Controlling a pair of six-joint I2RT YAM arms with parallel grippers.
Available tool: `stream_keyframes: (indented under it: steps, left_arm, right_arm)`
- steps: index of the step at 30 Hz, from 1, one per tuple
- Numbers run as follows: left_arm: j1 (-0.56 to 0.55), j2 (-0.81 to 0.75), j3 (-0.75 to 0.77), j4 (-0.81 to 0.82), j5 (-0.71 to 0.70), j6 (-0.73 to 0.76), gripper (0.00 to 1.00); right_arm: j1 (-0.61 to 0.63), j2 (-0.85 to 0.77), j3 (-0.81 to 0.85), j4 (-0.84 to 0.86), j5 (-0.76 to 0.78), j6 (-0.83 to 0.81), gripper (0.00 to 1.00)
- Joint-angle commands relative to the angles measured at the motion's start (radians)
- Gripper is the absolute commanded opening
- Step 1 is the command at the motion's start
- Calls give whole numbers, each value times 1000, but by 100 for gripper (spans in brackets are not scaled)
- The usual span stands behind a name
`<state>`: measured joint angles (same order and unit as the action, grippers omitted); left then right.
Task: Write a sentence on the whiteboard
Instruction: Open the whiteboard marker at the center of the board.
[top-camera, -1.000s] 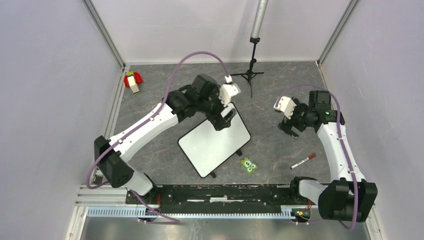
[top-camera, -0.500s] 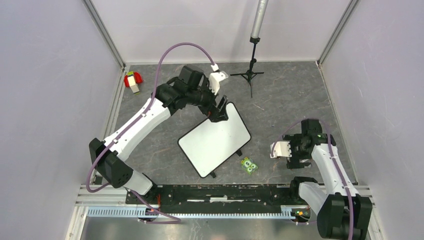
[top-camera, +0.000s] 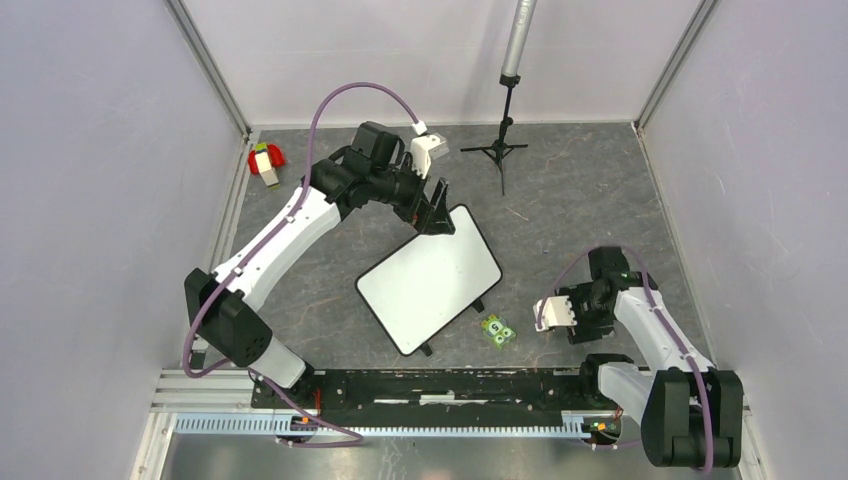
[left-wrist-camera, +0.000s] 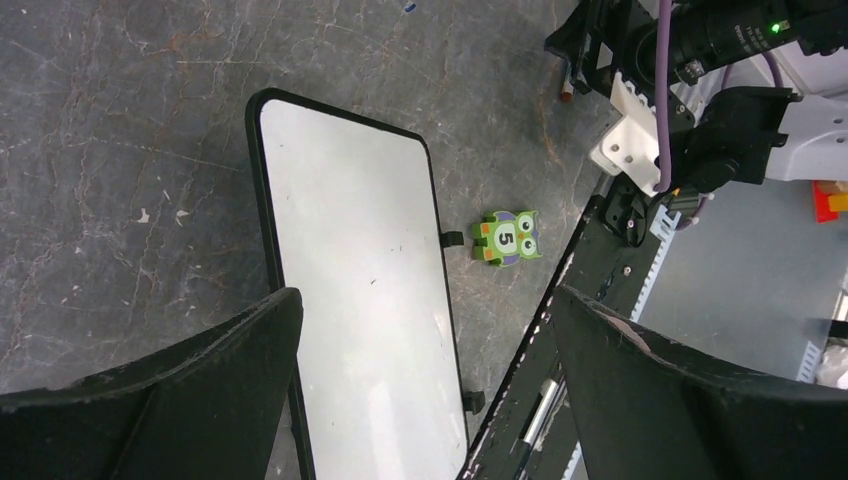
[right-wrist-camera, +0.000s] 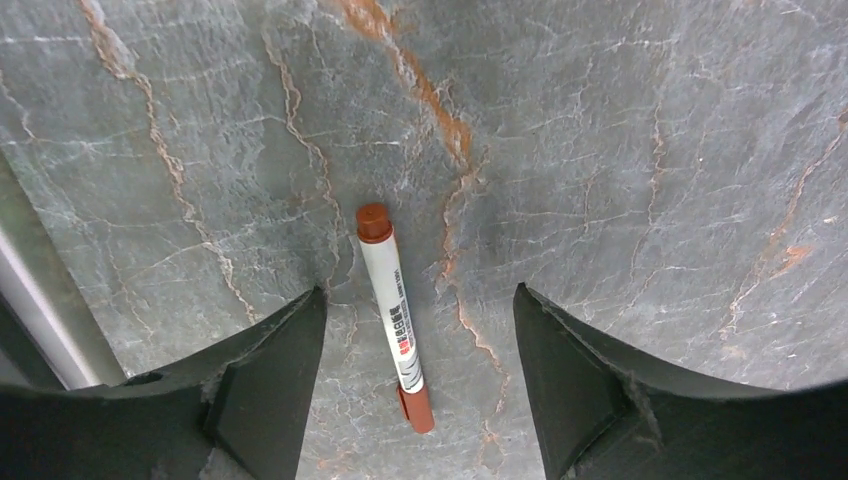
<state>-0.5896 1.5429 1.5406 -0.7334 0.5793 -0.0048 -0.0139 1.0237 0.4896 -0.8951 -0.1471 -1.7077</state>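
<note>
Top external view first: could not find the marker (right-wrist-camera: 396, 315) there, buried under the right wrist along with the fingers of the right gripper (right-wrist-camera: 418, 300); caught both from the two wrist cameras. Could not read the small print on the marker's white barrel. Found the whiteboard (top-camera: 430, 280) cut off by the bottom edge of the left wrist view, its left rim partly covered by 1 dark finger (left-wrist-camera: 180, 400). Noted a grey, veined stone-look table (top-camera: 580, 200), pale lilac walls on 3 sides, a black tripod stand (top-camera: 503, 150) at the back, a red-and-green toy (top-camera: 265, 162) in the back left corner, and a green block (top-camera: 497, 331) marked 5 just beside the board's near right edge. Found the board lying flat and diagonal mid-table, face plain glossy white with a few faint specks, 2 short black legs showing along 1 rim. Saw the left arm stretched forward and inward, left gripper (left-wrist-camera: 425, 300) spread wide above the board's far end, holding nothing. Saw the right arm folded back close to its base, claw pointing down, jaws parted astride the marker, clear of it on both sides.
</note>
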Motion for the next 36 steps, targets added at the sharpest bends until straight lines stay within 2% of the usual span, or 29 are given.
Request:
stream_keyframes:
  steps: [1,3,9,13,16,20,25,28,32,36]
  left_arm:
    - [13,13,48,19,53,-64,100]
    - [17,17,45,23,57,-71,100]
    - [35,20,44,27,67,-86,100]
    - [51,3,26,38,65,-91,100]
    - [66,-7,11,53,65,-109,100]
    - [90,-23,6,75,74,-132,100]
    - [107,-65,9,98,85,-145,100]
    - [121,-100,7,134,86,-160,100]
    - [125,-143,-26,222,105,-199,100]
    - [125,-161,-106,408,170,-306,100]
  right_arm:
    - [9,21,-30,78,-34,-96,68]
    - [9,48,-14,95,-46,-79,57]
    - [55,193,79,85,-86,5,36]
    - [81,245,101,97,-88,54,17]
    - [102,253,152,86,-133,124,8]
    - [108,268,320,33,-292,283,0]
    - [107,279,574,42,-463,581,0]
    - [107,256,674,146,-545,867,0]
    - [107,184,696,470,-587,1328,0]
    - [107,114,638,770,-561,1747,0]
